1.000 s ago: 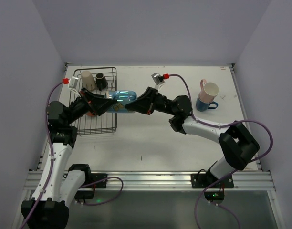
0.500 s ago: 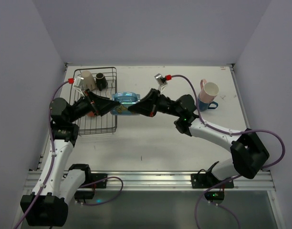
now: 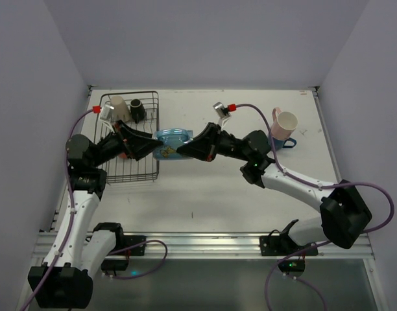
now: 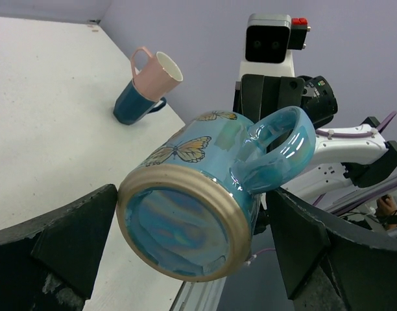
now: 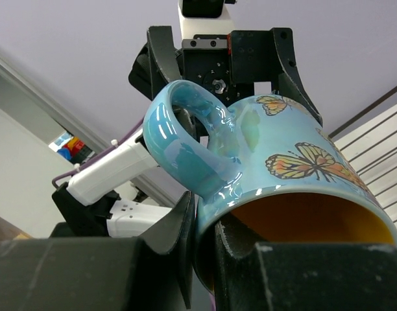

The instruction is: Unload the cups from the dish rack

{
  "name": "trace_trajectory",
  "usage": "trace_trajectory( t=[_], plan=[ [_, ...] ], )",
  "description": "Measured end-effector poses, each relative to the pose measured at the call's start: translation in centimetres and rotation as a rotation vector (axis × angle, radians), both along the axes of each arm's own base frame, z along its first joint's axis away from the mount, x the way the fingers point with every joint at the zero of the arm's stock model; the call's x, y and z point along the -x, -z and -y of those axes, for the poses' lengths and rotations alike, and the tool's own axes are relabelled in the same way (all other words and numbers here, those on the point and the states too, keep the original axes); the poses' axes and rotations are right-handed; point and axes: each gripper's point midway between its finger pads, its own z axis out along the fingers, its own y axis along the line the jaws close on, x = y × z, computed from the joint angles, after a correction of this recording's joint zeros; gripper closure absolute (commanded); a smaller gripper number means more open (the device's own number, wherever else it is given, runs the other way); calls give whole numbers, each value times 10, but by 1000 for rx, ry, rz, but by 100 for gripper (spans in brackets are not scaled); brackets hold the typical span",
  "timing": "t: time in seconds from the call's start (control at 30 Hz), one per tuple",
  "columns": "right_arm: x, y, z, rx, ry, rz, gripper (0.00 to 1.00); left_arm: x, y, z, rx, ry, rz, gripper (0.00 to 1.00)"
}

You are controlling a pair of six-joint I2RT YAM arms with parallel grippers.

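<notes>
I see the light-blue butterfly mug (image 3: 170, 143) held in the air just right of the dish rack (image 3: 135, 170), right gripper (image 3: 183, 149) pinching its rim, left gripper (image 3: 149, 146) spread wide around its base.

Two arms were recorded, each built of white link shells joined by black joint housings and mounted on black base plates. Purple cables were seen looped from the bases along each arm to the wrists. A silver-grey camera block with a red cap was fitted at each wrist. The left gripper (image 3: 150, 146) and right gripper (image 3: 183, 149) were fitted with matt black, wedge-shaped fingers (image 4: 62, 243), scuffed pale at the edges. Black bracket plates and a central screw were noted behind the left gripper.
</notes>
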Motion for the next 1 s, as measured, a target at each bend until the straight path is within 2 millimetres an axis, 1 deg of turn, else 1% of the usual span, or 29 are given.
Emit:
trace_trajectory(
  t=[0.23, 0.33, 0.47, 0.67, 0.77, 0.83, 1.0],
  plan=[
    [2, -5, 4, -3, 0, 15, 100, 12, -14, -1, 2, -1, 88, 0],
    [0, 0, 7, 34, 21, 5, 100, 17, -16, -2, -18, -7, 127, 0],
    [-10, 10, 15, 99, 81, -20, 100, 17, -14, -4, -56, -31, 155, 0],
    [-15, 18, 25, 150, 132, -28, 100, 8, -1, -9, -91, -77, 134, 0],
    [-17, 26, 28, 192, 160, -47, 100, -2, 12, -14, -121, -128, 85, 0],
    [-19, 36, 32, 240, 189, -62, 100, -11, 22, -20, -148, -182, 38, 0],
    [-28, 72, 51, 419, 309, -124, 100, -26, 29, -34, -206, -295, 5, 0]
  ],
)
